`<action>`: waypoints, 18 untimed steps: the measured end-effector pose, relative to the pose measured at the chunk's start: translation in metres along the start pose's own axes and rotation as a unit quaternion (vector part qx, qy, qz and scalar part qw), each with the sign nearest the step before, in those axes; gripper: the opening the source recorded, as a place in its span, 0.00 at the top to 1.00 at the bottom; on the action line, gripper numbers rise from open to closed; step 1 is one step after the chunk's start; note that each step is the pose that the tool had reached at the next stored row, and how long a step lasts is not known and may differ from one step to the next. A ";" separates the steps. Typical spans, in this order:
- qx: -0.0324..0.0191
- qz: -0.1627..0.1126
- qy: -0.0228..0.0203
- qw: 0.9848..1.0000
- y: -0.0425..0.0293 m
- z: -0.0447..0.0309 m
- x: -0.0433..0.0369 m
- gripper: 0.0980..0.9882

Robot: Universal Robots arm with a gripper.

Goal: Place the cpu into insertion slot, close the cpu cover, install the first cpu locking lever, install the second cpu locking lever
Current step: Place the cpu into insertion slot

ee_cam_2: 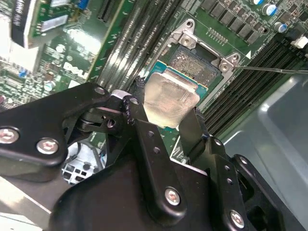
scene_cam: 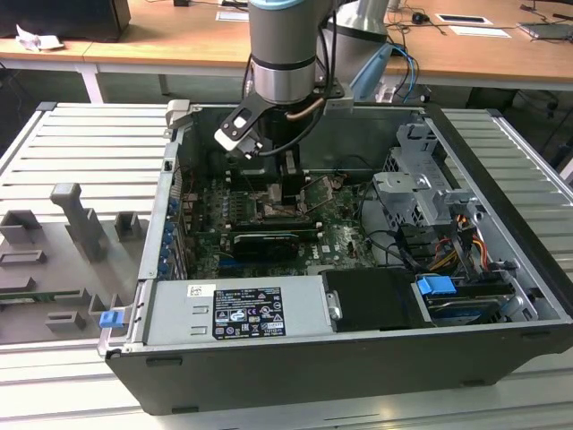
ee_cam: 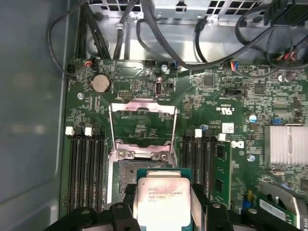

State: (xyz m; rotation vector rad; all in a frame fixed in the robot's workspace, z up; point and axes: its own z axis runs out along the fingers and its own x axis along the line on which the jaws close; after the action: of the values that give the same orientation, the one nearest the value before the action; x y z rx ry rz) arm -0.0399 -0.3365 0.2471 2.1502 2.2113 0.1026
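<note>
— What's everything standing on?

— A ribbed metal table (scene_cam: 81, 152), its silver slats running across the exterior view.

— And on it?

— An open black case (scene_cam: 295, 381) in the middle, lying on its side (open face turned up). Toward the exterior view's left, apart from the case, grey blocks (scene_cam: 76, 224) stand on the slats, one tall and the others low.

— Anything behind?

— A wooden desk (scene_cam: 161, 40), with a crumpled white scrap (scene_cam: 36, 38) at the exterior view's left and papers (scene_cam: 483, 31) toward its right.
</note>
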 end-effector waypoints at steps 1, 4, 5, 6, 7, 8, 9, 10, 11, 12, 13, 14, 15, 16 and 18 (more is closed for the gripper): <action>0.000 0.000 0.000 1.000 -0.0004 0.0016 0.0015 0.52; 0.000 0.000 0.000 1.000 -0.0035 0.0086 0.0079 0.52; 0.000 0.000 0.000 1.000 -0.0044 0.0101 0.0087 0.52; 0.000 0.000 0.000 1.000 -0.0049 0.0113 0.0091 0.52; 0.000 0.000 0.000 1.000 -0.0057 0.0131 0.0094 0.52; 0.000 0.000 0.000 1.000 -0.0062 0.0145 0.0096 0.52; 0.000 0.000 0.000 1.000 -0.0065 0.0157 0.0098 0.52; 0.000 0.000 0.000 1.000 -0.0068 0.0179 0.0100 0.52; 0.000 0.000 0.000 1.000 -0.0075 0.0207 0.0102 0.52; 0.000 0.000 0.000 1.000 -0.0079 0.0224 0.0102 0.52; 0.000 0.001 0.000 1.000 -0.0084 0.0243 0.0103 0.52; 0.000 0.001 0.000 1.000 -0.0087 0.0265 0.0106 0.52; 0.000 0.001 0.000 1.000 -0.0089 0.0279 0.0111 0.52; 0.000 0.003 0.000 1.000 -0.0090 0.0289 0.0117 0.52; 0.000 0.007 0.000 1.000 -0.0090 0.0300 0.0124 0.52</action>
State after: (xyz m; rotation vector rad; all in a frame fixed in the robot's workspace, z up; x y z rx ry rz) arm -0.0467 -0.3241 0.2166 2.1656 2.1961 0.1027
